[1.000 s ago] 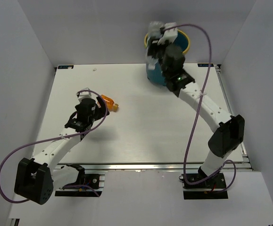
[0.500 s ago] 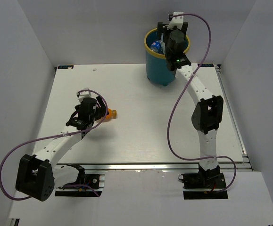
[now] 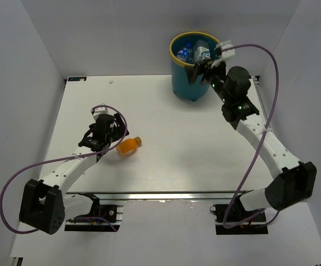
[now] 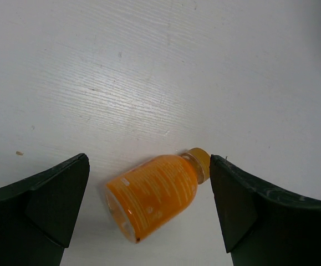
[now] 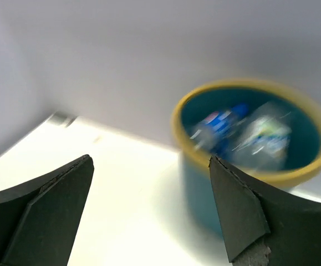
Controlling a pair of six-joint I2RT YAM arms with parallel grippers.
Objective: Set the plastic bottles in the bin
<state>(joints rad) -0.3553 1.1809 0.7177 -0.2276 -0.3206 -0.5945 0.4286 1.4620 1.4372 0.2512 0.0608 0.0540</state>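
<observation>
1. Your left end effector (image 4: 149,166) stands wide over the orange bottle (image 3: 129,146), which lies on its side on the worktop (image 3: 177,155), below the jaws.
2. Your right end effector (image 5: 151,166) is wide and empty, just beside the bin (image 3: 185,83); blue-labelled bottles (image 3: 196,52) lie inside.

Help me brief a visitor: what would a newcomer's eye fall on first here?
The teal bin with its yellow rim, at the far edge of the white table, holds several clear, blue-labelled bottles. One orange bottle lies on its side on the table, left of centre.
</observation>
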